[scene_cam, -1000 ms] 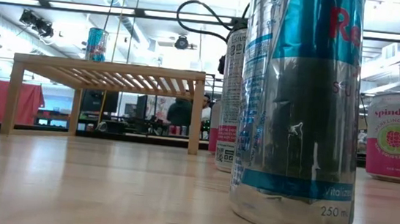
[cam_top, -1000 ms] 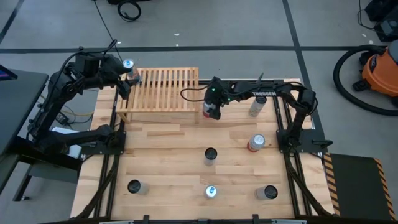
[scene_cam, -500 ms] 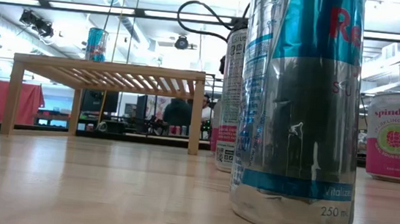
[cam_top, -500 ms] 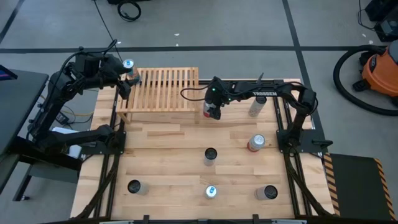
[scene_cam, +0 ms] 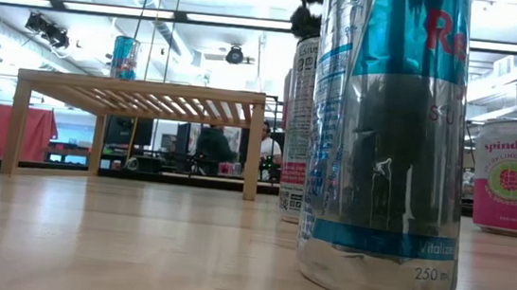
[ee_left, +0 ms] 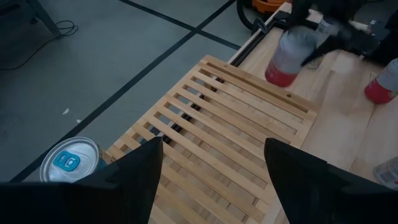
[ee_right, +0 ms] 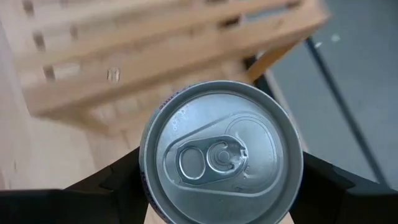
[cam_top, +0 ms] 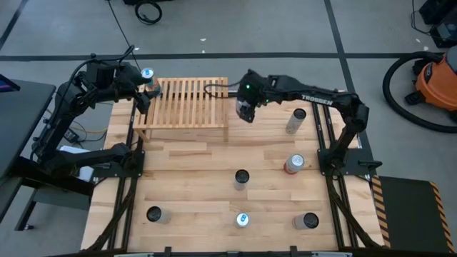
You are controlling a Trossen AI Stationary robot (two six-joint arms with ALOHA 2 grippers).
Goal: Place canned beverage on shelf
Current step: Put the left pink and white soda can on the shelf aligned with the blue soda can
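Right now the right end effector (cam_top: 245,108) grips a silver can with a red base (ee_left: 290,57) from the sides, fingers closed on its body, and holds it upright in the air just off the shelf's (cam_top: 184,106) right end, near its far corner. Its own wrist camera looks straight down on the can's lid and pull tab, with the slats blurred beyond, so the can is not yet over the shelf top. Holding it upright and above slat level makes sense to me: it can be carried sideways over the edge and set down flat across the slats without catching. At the shelf's far left corner stands a blue-topped can (cam_top: 148,74), and the left end effector (cam_top: 141,91) hangs just beside it, its fingers partly apart and holding nothing in its wrist view, seemingly kept clear of the open middle of the shelf. More cans stand about the bench (cam_top: 193,185), among them a pink one (cam_top: 294,164) on the right and a slim silver one (cam_top: 295,120) behind it, apparently awaiting their turn.
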